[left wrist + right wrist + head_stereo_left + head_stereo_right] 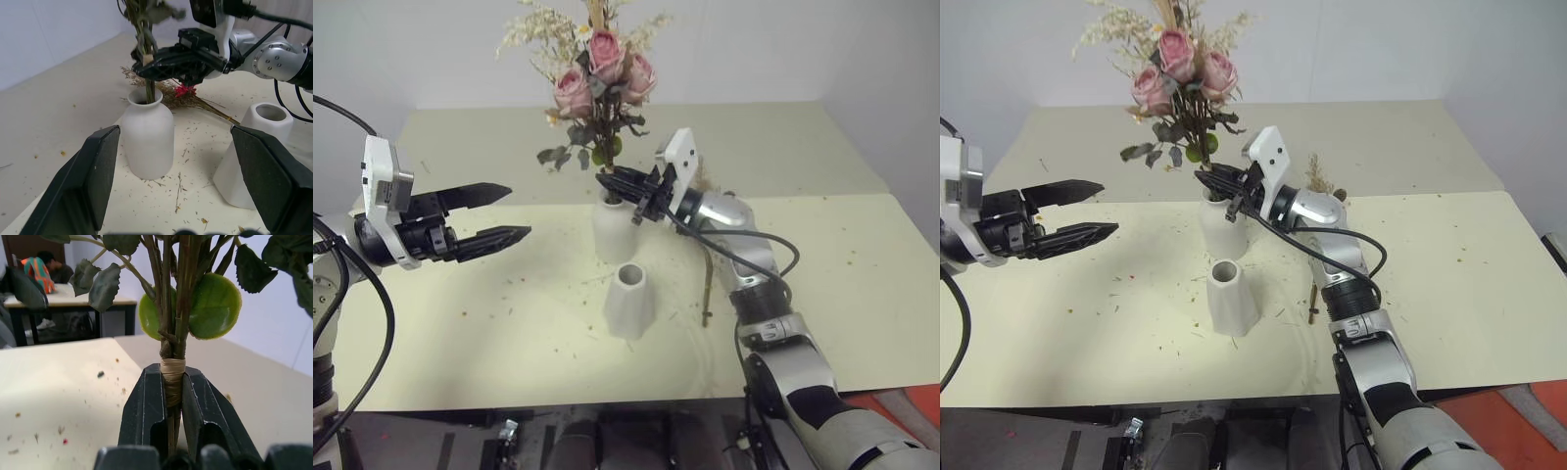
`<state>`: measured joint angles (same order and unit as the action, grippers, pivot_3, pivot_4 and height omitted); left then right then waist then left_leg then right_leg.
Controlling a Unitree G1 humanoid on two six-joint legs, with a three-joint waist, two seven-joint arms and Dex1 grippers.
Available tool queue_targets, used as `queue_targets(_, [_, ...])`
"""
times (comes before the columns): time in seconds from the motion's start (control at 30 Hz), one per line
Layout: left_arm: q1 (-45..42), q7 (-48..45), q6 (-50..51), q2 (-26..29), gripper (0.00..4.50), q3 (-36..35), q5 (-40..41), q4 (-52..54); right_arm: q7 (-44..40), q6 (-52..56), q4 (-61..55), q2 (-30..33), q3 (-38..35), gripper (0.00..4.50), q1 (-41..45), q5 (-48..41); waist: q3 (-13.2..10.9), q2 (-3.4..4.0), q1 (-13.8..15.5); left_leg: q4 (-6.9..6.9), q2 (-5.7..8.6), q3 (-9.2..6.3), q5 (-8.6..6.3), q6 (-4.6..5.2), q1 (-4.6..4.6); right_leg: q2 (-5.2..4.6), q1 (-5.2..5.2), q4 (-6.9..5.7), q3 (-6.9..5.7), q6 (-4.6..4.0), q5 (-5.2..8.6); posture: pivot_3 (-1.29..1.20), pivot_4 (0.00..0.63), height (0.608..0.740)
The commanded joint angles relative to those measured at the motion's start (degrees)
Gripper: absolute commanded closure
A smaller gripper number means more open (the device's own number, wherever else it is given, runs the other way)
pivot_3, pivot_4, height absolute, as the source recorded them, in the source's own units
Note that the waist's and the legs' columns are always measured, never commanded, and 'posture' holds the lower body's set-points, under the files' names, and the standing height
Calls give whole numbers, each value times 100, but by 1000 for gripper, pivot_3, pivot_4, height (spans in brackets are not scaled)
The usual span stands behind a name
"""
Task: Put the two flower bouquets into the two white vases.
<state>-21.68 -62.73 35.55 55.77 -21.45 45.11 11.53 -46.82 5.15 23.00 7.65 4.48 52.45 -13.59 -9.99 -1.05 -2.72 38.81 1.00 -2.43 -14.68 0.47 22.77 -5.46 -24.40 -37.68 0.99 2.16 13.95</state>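
Note:
The dusty-pink rose bouquet (602, 73) stands upright with its stems in the mouth of the bottle-shaped white vase (612, 235). My right gripper (607, 181) is shut on the taped stems (172, 377) just above the vase's mouth. The tapered white vase (628, 302) stands empty just in front of the first one. The dried-grass bouquet (183, 90) with its pink daisy lies flat on the table to the right of the vases, and its stem (707, 284) runs past my right forearm. My left gripper (519, 211) hovers open to the left of the vases, holding nothing.
The cream table cover (460, 333) is strewn with small plant crumbs. Its front edge (558, 403) runs close to me. A person (44, 264) sits at a desk in the background of the right wrist view.

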Motion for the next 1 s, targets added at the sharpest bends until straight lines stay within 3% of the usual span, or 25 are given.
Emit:
queue_targets(0.03, [-23,2,10,84,599,-217,101,122,195,-367,-78,-81,-31,2953,42,86,0,0,-6,0,0,0,0,0,-1,0,0,0,0,0,0,0,150,740])
queue_targets(0.3, [-59,-26,0,81,599,-181,99,93,38,-202,-699,295,-38,160,-375,66,0,0,10,-1,0,-1,0,0,-1,0,1,1,0,0,0,0,150,740])
queue_targets(0.33, [-56,-31,5,83,599,-184,104,97,-108,-10,-967,465,-39,38,-493,-19,0,0,26,-1,0,-2,0,0,0,0,1,1,0,0,0,0,150,740])
queue_targets(0.57, [55,-131,53,118,599,-245,185,200,-573,1576,-2368,1711,-200,38,-979,-461,0,0,30,1,0,-3,-1,1,0,0,4,2,-2,0,0,0,150,740])
queue_targets(0.7, [175,-259,91,180,599,-301,245,271,-764,3176,-2726,2643,-297,38,-741,-811,0,-1,18,2,0,0,-1,2,-2,0,8,6,0,0,0,0,150,740])
queue_targets(0.83, [248,-384,61,201,599,-278,308,335,-1319,5897,-2253,3620,81,38,108,-1429,-2,0,20,2,0,2,-1,3,-2,-1,5,21,1,-1,1,0,150,740])
queue_targets(1.0, [239,-493,10,177,599,-235,301,346,-1252,7393,-1879,4002,1208,38,939,-1205,-1,-2,15,-2,-9,1,-2,4,-9,7,17,50,-1,-6,-1,0,150,740])
